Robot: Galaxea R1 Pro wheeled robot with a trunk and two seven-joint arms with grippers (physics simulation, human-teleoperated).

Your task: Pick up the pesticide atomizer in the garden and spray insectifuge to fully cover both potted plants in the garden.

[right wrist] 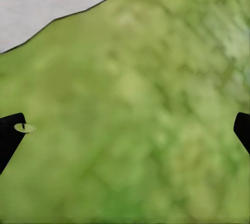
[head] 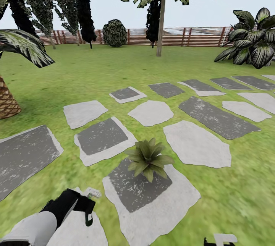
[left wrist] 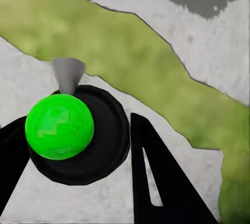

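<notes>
The atomizer (left wrist: 60,126) sits clamped between the left gripper's (left wrist: 78,146) two black fingers (left wrist: 159,177), its green body end-on in the left wrist view with a grey cone beside it. In the head view the same gripper (head: 88,204) hangs over a pale stone (head: 76,230), near one potted plant (head: 148,158) on the stone (head: 152,196) just ahead. The right wrist view shows the right gripper (right wrist: 125,130) spread wide over lawn (right wrist: 146,104), and one stone corner (right wrist: 47,0). Beyond the plant, about a dozen stones, a fence (head: 191,36), one trunked tree (head: 161,16)
</notes>
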